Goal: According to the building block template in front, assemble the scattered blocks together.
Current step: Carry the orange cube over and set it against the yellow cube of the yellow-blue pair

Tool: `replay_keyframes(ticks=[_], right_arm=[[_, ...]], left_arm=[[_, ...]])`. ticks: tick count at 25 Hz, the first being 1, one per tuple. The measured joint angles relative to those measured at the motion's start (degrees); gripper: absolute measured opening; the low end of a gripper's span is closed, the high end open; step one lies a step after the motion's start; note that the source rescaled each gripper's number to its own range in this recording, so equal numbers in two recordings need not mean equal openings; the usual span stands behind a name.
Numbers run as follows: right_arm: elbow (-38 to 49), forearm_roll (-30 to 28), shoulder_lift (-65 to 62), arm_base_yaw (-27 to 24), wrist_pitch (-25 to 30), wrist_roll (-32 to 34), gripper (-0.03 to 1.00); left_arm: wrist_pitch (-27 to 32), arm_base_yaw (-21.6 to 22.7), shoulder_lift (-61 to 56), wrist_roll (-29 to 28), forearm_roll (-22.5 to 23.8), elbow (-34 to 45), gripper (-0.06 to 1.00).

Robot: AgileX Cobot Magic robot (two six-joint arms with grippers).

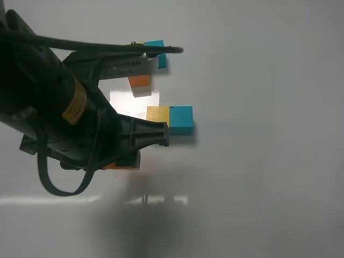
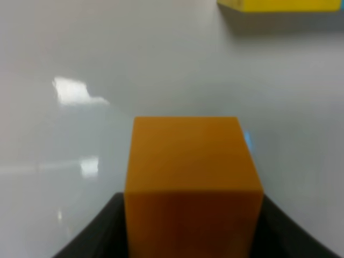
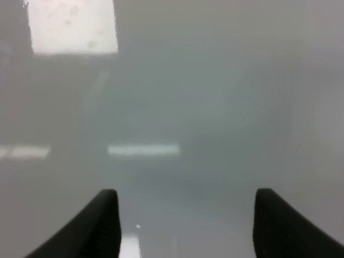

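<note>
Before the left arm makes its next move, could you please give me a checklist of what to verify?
1. Grip: orange block sits between the jaws of the left gripper: ok.
2. Yellow block and teal block touch side by side: ok.
3. Template fully readable from above: not ok, the left arm covers part of it.
4. Orange block lifted clear of the table: cannot tell.
5. Right gripper open and empty: ok.
</note>
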Motion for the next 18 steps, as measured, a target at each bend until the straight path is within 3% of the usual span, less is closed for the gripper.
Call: replay_keyframes(ticks=[8, 18], right_arm=[[0.0, 0.0, 0.0, 0.0, 0.0, 0.1, 0.39], [0.0, 0.0, 0.0, 0.0, 0.0, 0.0, 0.39]], left_arm=[[-1.0, 0.3, 2.1, -1.9, 1.8, 0.0, 0.22], [-1.7, 3.7, 6.4, 1.8, -1.9, -4.4, 0.22]])
